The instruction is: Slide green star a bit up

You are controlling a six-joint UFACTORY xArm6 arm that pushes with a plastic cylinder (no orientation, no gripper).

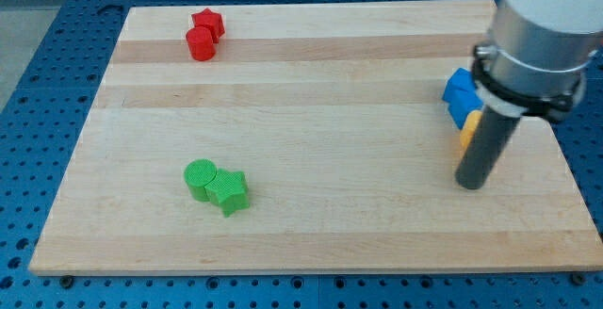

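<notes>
Two green blocks sit touching near the view's bottom left of the pale wooden board (311, 224): the green plastic star (229, 192) and, pressed against its left side, a green plastic cylinder (200, 178). My tip (470, 183), the lower end of the dark rod, rests well apart from them on the view's right, just below a cluster of blue blocks (460, 97) and a yellow-orange block (468, 132) whose shapes the rod partly hides. The arm carries no gripper, so nothing is held.

Risks, as I judge them: the star needs a push from its lower side, and because the cylinder touches it, an off-centre contact could drag the cylinder along or spin the star sideways. Starting the crossing carelessly could also knock the yellow-orange block beside the rod. Too long a push would overshoot "a bit". A red star (208, 22) and red cylinder (200, 43) at the view's top left look safely distant.
</notes>
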